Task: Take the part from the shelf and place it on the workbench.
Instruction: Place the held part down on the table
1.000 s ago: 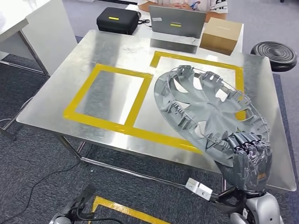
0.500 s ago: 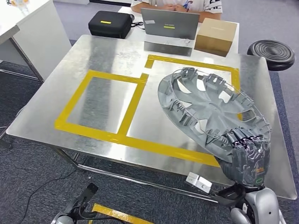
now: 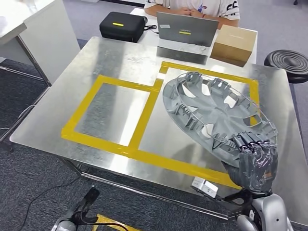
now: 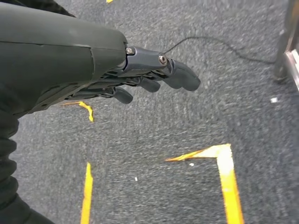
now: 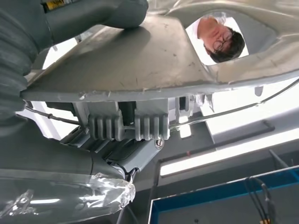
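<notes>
Part: grey wheel cover, tilted, above the workbench toward its right edge, over the right yellow-taped square.
Right hand: grips the cover's near rim, at the near-right corner.
Left hand: hangs above the carpet, fingers loosely extended, holding nothing.
Far edge: cardboard box, closed; black case, closed.

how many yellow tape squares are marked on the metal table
2. One yellow tape square lies on the table's left half; the other yellow square adjoins it on the right, partly covered by the hubcap that the right hand holds.
</notes>
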You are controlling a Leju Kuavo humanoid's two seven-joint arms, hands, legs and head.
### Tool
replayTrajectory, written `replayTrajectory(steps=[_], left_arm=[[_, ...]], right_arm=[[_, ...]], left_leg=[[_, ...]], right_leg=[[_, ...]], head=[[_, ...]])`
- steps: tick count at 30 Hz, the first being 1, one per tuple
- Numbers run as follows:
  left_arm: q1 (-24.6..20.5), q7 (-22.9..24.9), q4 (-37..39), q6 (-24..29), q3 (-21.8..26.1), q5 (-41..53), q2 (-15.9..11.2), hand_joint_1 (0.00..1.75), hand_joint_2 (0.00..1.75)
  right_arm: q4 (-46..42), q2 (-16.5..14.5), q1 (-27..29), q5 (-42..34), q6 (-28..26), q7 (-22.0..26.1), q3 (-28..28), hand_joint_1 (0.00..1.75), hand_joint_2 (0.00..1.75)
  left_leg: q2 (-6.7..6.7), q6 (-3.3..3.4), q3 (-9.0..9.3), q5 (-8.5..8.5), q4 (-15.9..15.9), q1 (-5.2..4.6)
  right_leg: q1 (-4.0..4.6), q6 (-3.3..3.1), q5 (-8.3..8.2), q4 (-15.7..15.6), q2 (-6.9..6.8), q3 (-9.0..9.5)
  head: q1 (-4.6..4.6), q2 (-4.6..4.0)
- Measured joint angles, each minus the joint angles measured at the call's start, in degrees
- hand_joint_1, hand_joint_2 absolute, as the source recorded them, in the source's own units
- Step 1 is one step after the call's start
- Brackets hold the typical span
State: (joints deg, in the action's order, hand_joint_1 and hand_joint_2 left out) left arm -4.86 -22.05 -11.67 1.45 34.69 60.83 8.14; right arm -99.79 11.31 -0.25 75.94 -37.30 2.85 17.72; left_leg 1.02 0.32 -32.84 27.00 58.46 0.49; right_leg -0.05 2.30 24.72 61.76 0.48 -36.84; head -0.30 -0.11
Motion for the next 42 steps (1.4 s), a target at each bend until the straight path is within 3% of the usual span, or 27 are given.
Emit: replayTrajectory(steps=[5,6,8,10,11,12,14,15,17,20,22,24,25,26,27,29,30,31,35,37,39,40,41,42], left_arm=[[-0.3,-0.4,0.0,-0.7,0.0,0.0,0.1,0.0,1.75],[-0.4,-0.5,0.0,-0.9,0.0,0.1,0.0,0.0,1.75],[-0.4,-0.6,0.0,-1.1,-0.1,0.3,0.1,0.0,1.75],[-0.4,-0.7,0.0,-1.4,-0.2,0.4,0.1,0.0,1.75],[-0.4,-0.7,0.0,-1.6,-0.3,0.5,0.1,0.0,1.75],[-0.5,-0.7,0.0,-1.8,-0.3,0.5,0.0,0.0,1.75],[-0.5,-0.7,0.0,-2.1,-0.4,0.5,0.0,0.0,1.75],[-0.6,-0.7,0.0,-2.2,-0.4,0.5,0.0,0.0,1.75],[-0.7,-0.7,0.0,-2.4,-0.5,0.5,0.1,0.0,1.75],[-0.7,-0.8,0.0,-2.7,-0.5,0.5,0.1,0.0,1.75],[-0.8,-0.8,0.0,-2.9,-0.5,0.5,0.1,0.0,1.75],[-0.9,-0.8,0.0,-2.9,-0.7,0.5,0.2,0.0,0.87],[-0.9,-0.8,0.0,-2.9,-0.9,0.5,0.2,0.0,0.44],[-0.9,-0.7,0.0,-2.9,-1.0,0.5,0.2,0.0,0.0],[-0.9,-0.5,0.0,-2.9,-1.2,0.5,0.3,0.0,0.0],[-1.0,0.0,0.0,-2.9,-1.4,0.6,0.4,0.0,0.0],[-1.2,0.3,0.0,-2.9,-1.5,0.7,0.4,0.0,0.0],[-1.3,0.4,0.0,-2.9,-1.6,0.7,0.5,0.0,0.0],[-1.6,0.6,0.0,-2.9,-1.8,0.8,0.6,0.0,0.0],[-2.0,0.6,0.0,-2.9,-1.9,0.8,0.6,0.0,0.0],[-2.4,0.6,0.0,-2.9,-2.2,0.7,0.7,0.0,0.0],[-2.4,0.7,0.0,-2.9,-2.5,0.6,0.8,0.0,0.0],[-2.5,0.7,0.0,-2.9,-2.7,0.5,0.8,0.0,0.0],[-2.5,0.8,0.0,-2.9,-2.8,0.4,0.8,0.0,0.0]], right_arm=[[0.6,0.0,-1.0,0.7,0.8,-0.4,0.0,1.75,1.75],[0.9,0.0,-1.3,0.9,1.0,-0.6,0.0,1.75,1.75],[1.6,0.0,-2.1,1.2,1.4,-0.8,0.0,1.75,1.75],[2.5,0.0,-3.0,1.7,1.9,-1.0,0.0,1.75,1.75],[3.0,0.0,-3.4,1.9,2.2,-1.2,0.0,1.75,1.75],[3.5,0.0,-3.8,2.0,2.5,-1.3,0.0,1.75,1.75],[4.7,-0.1,-4.8,2.1,3.0,-1.5,0.0,1.75,1.75],[5.4,-0.1,-5.4,2.2,3.3,-1.6,0.0,1.75,1.75],[6.8,-0.1,-6.6,2.7,3.6,-1.7,0.0,1.75,1.75],[8.4,-0.1,-7.9,3.0,4.2,-1.9,0.1,1.75,1.75],[9.6,-0.2,-8.9,3.3,4.9,-2.2,0.3,1.75,1.75],[11.1,-0.2,-10.0,3.8,5.5,-2.6,0.6,1.75,1.75],[11.9,-0.2,-10.4,4.3,5.8,-2.8,0.7,1.75,1.75],[12.7,-0.2,-10.8,4.8,6.2,-3.0,0.8,1.75,1.75],[13.5,-0.2,-11.3,5.6,6.8,-3.4,1.0,1.75,1.75],[15.8,-0.2,-12.9,7.5,8.1,-4.3,1.4,1.75,1.75],[17.3,-0.3,-13.9,8.3,8.7,-4.9,1.7,1.75,1.75],[18.8,-0.4,-14.9,9.0,9.1,-5.3,2.0,1.75,1.75],[23.9,-0.7,-17.4,10.6,10.3,-6.6,2.7,1.75,1.75],[26.9,-0.8,-18.8,11.6,11.4,-7.6,3.2,1.75,1.75],[30.8,-1.0,-20.4,12.6,12.1,-8.5,3.6,1.75,1.75],[32.8,-1.1,-21.0,12.9,12.2,-8.8,3.8,1.75,1.75],[34.6,-1.2,-21.6,13.1,12.2,-9.1,4.0,1.75,1.75],[36.2,-1.3,-21.9,13.2,12.2,-9.3,4.1,1.75,1.75]], left_leg=[[-0.19,-1.64,-0.31,0.97,0.7,-0.03],[-0.23,-1.93,-1.23,2.08,2.7,-0.04],[-0.28,-2.32,-4.85,5.15,9.5,0.02],[-0.28,-2.52,-8.03,6.2,14.6,0.07],[-0.28,-2.53,-8.32,5.07,14.4,0.07],[-0.3,-2.49,-7.59,2.96,12.0,0.07],[-0.38,-2.34,-4.62,-1.35,4.7,0.03],[-0.41,-2.13,-3.46,-2.41,1.9,0.01],[-0.4,-1.58,-2.72,-2.46,-0.2,-0.11],[-0.35,-0.41,-2.65,-2.42,-0.5,0.08],[-0.35,0.16,-2.51,-2.39,-0.6,0.25],[-0.34,0.39,-2.47,-2.29,-0.5,0.25],[-0.32,0.42,-2.41,-2.22,-0.5,0.25],[-0.28,0.43,-2.29,-2.12,-0.5,0.28],[-0.22,0.36,-2.1,-1.99,-0.5,0.32],[-0.14,-0.04,-1.66,-1.65,-0.5,0.33],[-0.11,-0.32,-1.61,-1.53,-0.4,0.26],[-0.1,-0.64,-1.66,-1.51,-0.3,0.16],[-0.16,-1.78,-2.12,-1.25,0.0,0.19],[-0.28,-2.26,-4.14,0.96,4.0,0.19],[-0.32,-2.45,-8.05,4.08,11.6,0.15],[-0.33,-2.43,-9.64,4.8,14.5,0.13],[-0.33,-2.33,-10.4,4.47,15.6,0.11],[-0.33,-2.15,-10.09,3.09,14.5,0.07]], right_leg=[[0.01,-1.47,0.33,-2.6,0.17,1.45],[-0.16,-1.75,0.28,-2.9,0.11,1.72],[-0.26,-2.11,0.39,-3.0,0.04,1.91],[-0.26,-2.25,0.55,-3.0,0.08,1.99],[-0.28,-2.24,0.64,-3.0,0.12,2.08],[-0.3,-2.15,0.75,-3.0,0.15,2.24],[-0.24,-1.76,1.08,-2.8,0.23,2.5],[-0.13,-1.5,1.21,-2.7,0.28,2.47],[0.09,-1.01,1.29,-2.7,0.34,2.3],[0.0,-0.24,1.99,-2.1,0.18,1.88],[-0.08,0.25,4.53,2.8,0.02,-0.55],[-0.15,0.52,7.37,10.5,-0.02,-4.53],[-0.17,0.59,7.7,12.9,-0.02,-6.0],[-0.19,0.62,6.95,13.3,-0.02,-6.53],[-0.25,0.63,5.16,11.3,-0.03,-5.92],[-0.4,0.74,1.01,3.8,-0.01,-2.56],[-0.43,0.7,-0.08,0.5,0.04,-0.97],[-0.41,0.58,-0.45,-1.4,0.1,-0.04],[-0.32,-0.71,-0.18,-2.1,0.24,0.2],[-0.48,-1.37,-0.27,-2.3,0.19,0.3],[-0.41,-1.72,-0.21,-2.3,0.14,0.33],[-0.35,-1.78,-0.18,-2.3,0.14,0.38],[-0.3,-1.81,-0.15,-2.3,0.14,0.45],[-0.27,-1.81,-0.14,-2.3,0.16,0.54]], head=[[-0.35,0.0],[-0.46,0.0],[-0.66,0.0],[-0.67,0.0],[-0.67,0.0],[-0.67,0.0],[-0.67,0.0],[-0.66,0.0],[-0.67,0.0],[-0.6,0.0],[-0.37,0.0],[-0.22,0.0],[-0.23,0.0],[-0.22,0.0],[-0.23,0.0],[-0.2,0.0],[-0.21,0.0],[-0.29,0.0],[-0.62,0.0],[-0.84,0.0],[-1.0,0.0],[-1.01,0.0],[-1.01,0.0],[-1.01,0.0]])
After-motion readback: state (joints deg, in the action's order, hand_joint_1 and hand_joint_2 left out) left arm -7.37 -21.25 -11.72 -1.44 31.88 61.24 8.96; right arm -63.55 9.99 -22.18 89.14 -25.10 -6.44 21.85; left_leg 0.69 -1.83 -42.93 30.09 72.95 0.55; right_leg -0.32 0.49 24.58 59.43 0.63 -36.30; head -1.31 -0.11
